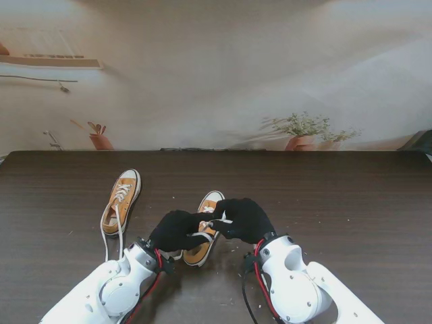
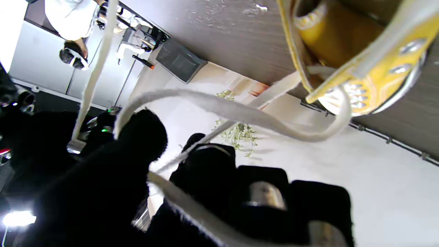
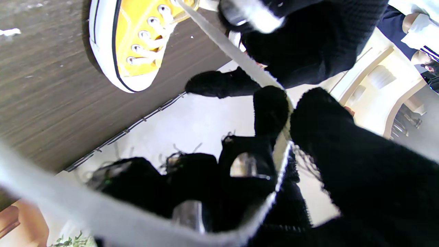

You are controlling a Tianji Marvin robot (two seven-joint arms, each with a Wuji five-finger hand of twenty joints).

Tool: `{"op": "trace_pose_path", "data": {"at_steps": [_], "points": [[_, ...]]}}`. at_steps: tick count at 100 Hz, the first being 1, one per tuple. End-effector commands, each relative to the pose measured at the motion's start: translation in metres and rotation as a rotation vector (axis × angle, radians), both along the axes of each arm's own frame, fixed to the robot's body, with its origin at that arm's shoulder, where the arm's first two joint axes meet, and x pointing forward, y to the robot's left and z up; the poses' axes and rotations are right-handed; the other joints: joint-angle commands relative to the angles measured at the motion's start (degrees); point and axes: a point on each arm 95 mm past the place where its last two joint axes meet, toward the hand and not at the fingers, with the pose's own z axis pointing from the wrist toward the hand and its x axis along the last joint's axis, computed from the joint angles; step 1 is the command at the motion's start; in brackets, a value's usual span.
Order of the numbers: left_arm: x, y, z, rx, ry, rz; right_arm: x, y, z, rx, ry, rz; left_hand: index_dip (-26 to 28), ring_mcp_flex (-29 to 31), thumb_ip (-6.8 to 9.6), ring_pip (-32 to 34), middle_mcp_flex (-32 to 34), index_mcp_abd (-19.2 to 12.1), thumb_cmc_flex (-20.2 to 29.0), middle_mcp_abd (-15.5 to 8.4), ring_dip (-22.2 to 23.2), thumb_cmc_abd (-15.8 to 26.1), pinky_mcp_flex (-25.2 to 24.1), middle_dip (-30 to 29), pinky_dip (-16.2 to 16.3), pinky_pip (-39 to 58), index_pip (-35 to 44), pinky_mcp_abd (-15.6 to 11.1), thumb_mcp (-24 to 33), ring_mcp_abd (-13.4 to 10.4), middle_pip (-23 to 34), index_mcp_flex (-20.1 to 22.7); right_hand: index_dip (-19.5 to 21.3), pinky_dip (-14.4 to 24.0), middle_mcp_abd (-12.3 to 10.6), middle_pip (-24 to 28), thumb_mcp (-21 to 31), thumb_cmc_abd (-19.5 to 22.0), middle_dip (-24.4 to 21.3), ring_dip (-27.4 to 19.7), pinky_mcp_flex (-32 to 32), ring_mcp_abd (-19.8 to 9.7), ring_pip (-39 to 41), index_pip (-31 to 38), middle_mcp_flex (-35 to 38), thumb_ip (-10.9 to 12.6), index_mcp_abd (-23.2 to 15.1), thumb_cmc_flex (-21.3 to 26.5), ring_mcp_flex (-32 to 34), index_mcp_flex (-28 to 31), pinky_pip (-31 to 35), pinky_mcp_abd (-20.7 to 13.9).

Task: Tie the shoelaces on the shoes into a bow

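Observation:
Two yellow-orange sneakers with white toes and white laces lie on the dark table. The nearer shoe [image 1: 206, 233] sits between my two black-gloved hands; its toe [image 3: 133, 51] shows in the right wrist view and its eyelet side [image 2: 363, 58] in the left wrist view. My left hand [image 1: 175, 230] is shut on a white lace [image 2: 240, 113] that loops from the shoe across its fingers [image 2: 140, 137]. My right hand [image 1: 247, 219] pinches another stretch of lace [image 3: 281, 147] between thumb and fingers. The two hands touch over the shoe.
The second shoe [image 1: 122, 200] lies farther to the left, its laces [image 1: 106, 239] trailing loose toward me. Small white specks [image 1: 229, 250] dot the table near my right wrist. The table's far edge [image 1: 216, 150] meets a pale wall.

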Motion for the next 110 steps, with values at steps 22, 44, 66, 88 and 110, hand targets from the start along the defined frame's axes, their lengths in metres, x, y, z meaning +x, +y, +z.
{"op": "trace_pose_path", "data": {"at_steps": [22, 44, 66, 88, 110], "points": [[-0.001, -0.003, -0.003, -0.007, -0.005, 0.026, 0.001, 0.001, -0.003, -0.029, -0.035, -0.025, 5.4, 1.14, 0.73, 1.45, 2.0, -10.15, 10.37, 5.26, -0.44, 3.66, 1.48, 0.28, -1.62, 14.79, 32.02, -11.08, -14.45, 1.22, 1.74, 3.45, -1.73, -0.52, -0.91, 1.65, -0.17, -0.78, 0.41, -0.05, 2.14, -2.64, 4.42, -0.68, 3.51, -0.84, -0.79, 1.18, 0.9, -2.33, 16.43, -0.77], [-0.003, 0.003, -0.003, 0.009, 0.01, 0.027, 0.002, -0.003, -0.005, -0.009, -0.062, -0.072, 5.42, 1.07, 0.51, 0.89, 2.12, -8.31, 10.34, 6.29, -0.52, 3.08, 1.38, 0.86, -2.03, 14.79, 32.35, -10.1, -13.12, 4.23, 0.71, 4.0, -5.53, -1.03, -1.2, 0.97, 1.43, 0.37, 0.13, -0.29, 2.23, -3.31, 4.36, -9.16, 3.53, 0.16, -2.19, 0.08, 0.93, -7.57, 16.43, -1.83], [-0.001, 0.004, 0.0, 0.004, -0.002, 0.058, -0.002, -0.006, -0.005, 0.067, -0.021, -0.005, 5.12, 1.07, 0.3, 0.95, 2.38, -7.73, 10.25, 6.29, -0.4, 3.09, 1.38, 1.39, -2.03, 14.79, 31.93, -9.8, -12.54, 4.24, 0.28, 4.2, -11.07, -0.69, -0.51, 2.12, 0.55, -2.19, 1.42, 0.11, 2.31, -3.56, 4.57, 0.08, 3.52, -0.97, -10.99, 0.51, 0.92, -4.33, 16.43, -2.15], [0.002, 0.003, 0.006, -0.011, -0.04, 0.093, -0.005, -0.01, -0.008, -0.02, 0.001, 0.107, 5.21, 1.06, 0.19, 0.96, 2.43, -7.73, 10.23, 6.07, -0.33, 3.21, 1.4, 1.76, -1.96, 14.79, 31.83, -9.95, -12.44, 4.53, 0.1, 4.09, -9.87, 0.31, -0.97, 4.1, 0.85, -3.61, 2.11, 0.81, 2.43, -4.33, 4.85, 1.82, 3.54, -1.25, -10.43, -1.06, 0.93, 2.6, 16.43, -2.67], [0.0, 0.003, 0.01, -0.013, -0.066, 0.089, 0.002, -0.01, -0.013, -0.172, -0.091, 0.165, 5.36, 1.06, 0.15, 0.96, 2.47, -7.74, 10.22, 6.07, -0.29, 3.27, 1.41, 2.15, -1.95, 14.79, 31.82, -10.08, -12.43, 4.54, -0.09, 4.03, -9.31, 0.0, -2.61, 3.6, 0.53, -2.16, 1.77, 0.76, 2.65, -5.99, 4.26, 1.64, 3.42, -1.42, -7.44, -3.11, 1.08, 3.51, 16.43, -4.27]]}}
